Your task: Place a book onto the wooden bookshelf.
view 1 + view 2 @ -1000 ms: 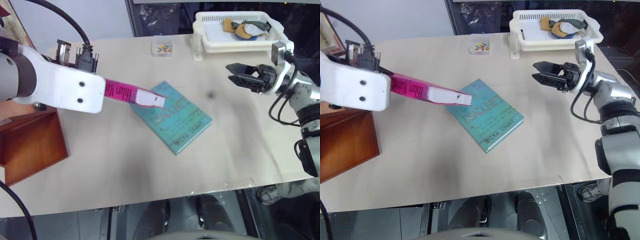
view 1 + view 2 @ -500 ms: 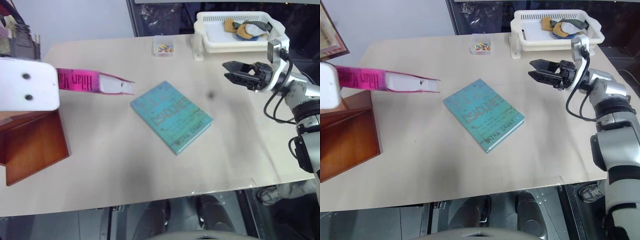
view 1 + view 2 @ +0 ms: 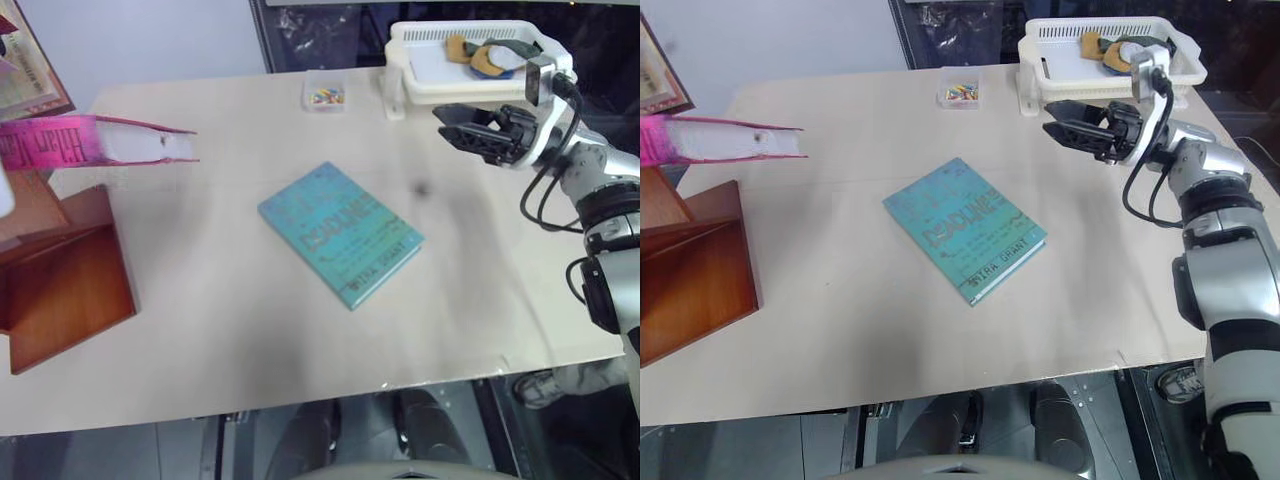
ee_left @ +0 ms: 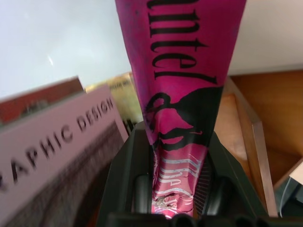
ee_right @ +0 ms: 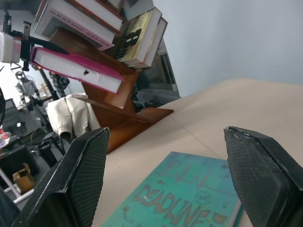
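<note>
The pink book [image 3: 95, 142] hangs level over the table's left end, its spine facing me, just above the wooden bookshelf [image 3: 70, 285]. In the left wrist view my left gripper [image 4: 177, 198] is shut on the book [image 4: 180, 71], with one black finger on each cover and the bookshelf's wood [image 4: 255, 109] behind it. My right gripper [image 3: 450, 125] hovers open and empty over the table's far right, pointing left. Through the right wrist view the book [image 5: 75, 66] shows in front of the bookshelf's slanted panels [image 5: 118, 113].
A teal-blue book [image 3: 340, 233] lies flat mid-table. A white basket [image 3: 470, 60] holding a few items stands at the back right, with a small clear box [image 3: 324, 95] beside it. Other books [image 5: 142, 38] lean on the bookshelf's upper tiers, one lettered "GRAPHIC DESIGN" [image 4: 57, 146].
My left arm has swung back and to the left, carrying the pink book from over the teal-blue book to above the bookshelf. The right gripper has crept slightly left and up.
</note>
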Available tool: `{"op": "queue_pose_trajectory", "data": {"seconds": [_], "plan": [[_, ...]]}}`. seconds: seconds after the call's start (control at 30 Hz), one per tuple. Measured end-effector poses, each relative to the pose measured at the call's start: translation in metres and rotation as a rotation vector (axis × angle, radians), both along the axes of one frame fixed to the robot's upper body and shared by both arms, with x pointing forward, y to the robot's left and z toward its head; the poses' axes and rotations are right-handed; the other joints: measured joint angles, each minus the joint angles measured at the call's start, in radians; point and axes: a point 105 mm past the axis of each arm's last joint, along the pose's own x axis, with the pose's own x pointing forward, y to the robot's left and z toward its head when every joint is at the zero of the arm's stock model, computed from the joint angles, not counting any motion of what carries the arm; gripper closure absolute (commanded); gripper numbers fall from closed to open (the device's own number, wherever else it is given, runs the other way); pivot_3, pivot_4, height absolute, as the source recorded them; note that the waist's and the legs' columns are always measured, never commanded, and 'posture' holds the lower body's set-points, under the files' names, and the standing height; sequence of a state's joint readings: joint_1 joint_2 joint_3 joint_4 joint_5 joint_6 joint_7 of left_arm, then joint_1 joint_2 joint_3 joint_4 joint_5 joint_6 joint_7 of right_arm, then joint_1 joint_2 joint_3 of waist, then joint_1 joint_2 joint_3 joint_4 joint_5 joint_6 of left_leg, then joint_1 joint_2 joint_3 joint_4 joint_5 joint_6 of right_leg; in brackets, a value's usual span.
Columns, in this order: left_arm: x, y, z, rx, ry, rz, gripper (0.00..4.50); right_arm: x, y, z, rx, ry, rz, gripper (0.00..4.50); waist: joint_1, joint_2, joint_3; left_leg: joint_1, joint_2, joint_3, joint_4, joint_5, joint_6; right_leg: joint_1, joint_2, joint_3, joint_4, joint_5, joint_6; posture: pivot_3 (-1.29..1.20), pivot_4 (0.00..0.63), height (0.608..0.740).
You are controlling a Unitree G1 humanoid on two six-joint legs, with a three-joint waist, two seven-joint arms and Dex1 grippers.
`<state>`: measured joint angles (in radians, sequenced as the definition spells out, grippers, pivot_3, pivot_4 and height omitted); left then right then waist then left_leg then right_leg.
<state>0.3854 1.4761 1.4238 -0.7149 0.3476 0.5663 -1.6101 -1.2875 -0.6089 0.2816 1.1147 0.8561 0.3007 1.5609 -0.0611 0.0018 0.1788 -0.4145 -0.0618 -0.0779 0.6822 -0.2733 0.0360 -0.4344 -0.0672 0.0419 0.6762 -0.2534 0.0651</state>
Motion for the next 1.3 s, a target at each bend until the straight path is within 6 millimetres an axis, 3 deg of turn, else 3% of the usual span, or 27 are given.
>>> {"op": "queue_pose_trajectory", "data": {"seconds": [0.33,0.87,1.1,1.3], "plan": [[-0.024,0.009,-0.020,-0.057,0.039,0.113,3.85,-0.008,0.019,-0.001,-0.036,0.019,0.091,0.57,0.004,0.001,0.000,0.000,0.000,-0.001,-0.002,0.000,0.000,0.000,-0.002,-0.001,-0.001,0.000,0.000,0.00,0.150,0.740],[-0.039,0.024,-0.023,-0.119,-0.054,0.188,3.85,-0.009,0.018,0.008,-0.027,-0.010,0.094,0.57,0.004,0.001,0.000,0.000,0.000,-0.001,-0.013,0.000,-0.001,0.000,-0.002,-0.002,-0.012,0.000,-0.001,0.00,0.150,0.740],[-0.041,0.053,-0.037,-0.143,-0.029,0.280,3.85,-0.010,0.018,0.011,-0.005,-0.009,0.101,0.57,0.002,0.001,0.000,0.000,0.000,-0.001,-0.014,0.000,-0.001,0.000,-0.002,-0.001,-0.014,0.000,-0.001,0.00,0.150,0.740],[-0.040,0.059,-0.044,-0.136,-0.009,0.287,3.85,-0.012,0.021,0.016,0.004,-0.026,0.121,0.57,0.001,0.002,0.000,0.000,0.001,-0.001,-0.014,0.000,-0.001,0.000,-0.002,-0.001,-0.013,0.000,-0.001,0.00,0.150,0.740]]}}
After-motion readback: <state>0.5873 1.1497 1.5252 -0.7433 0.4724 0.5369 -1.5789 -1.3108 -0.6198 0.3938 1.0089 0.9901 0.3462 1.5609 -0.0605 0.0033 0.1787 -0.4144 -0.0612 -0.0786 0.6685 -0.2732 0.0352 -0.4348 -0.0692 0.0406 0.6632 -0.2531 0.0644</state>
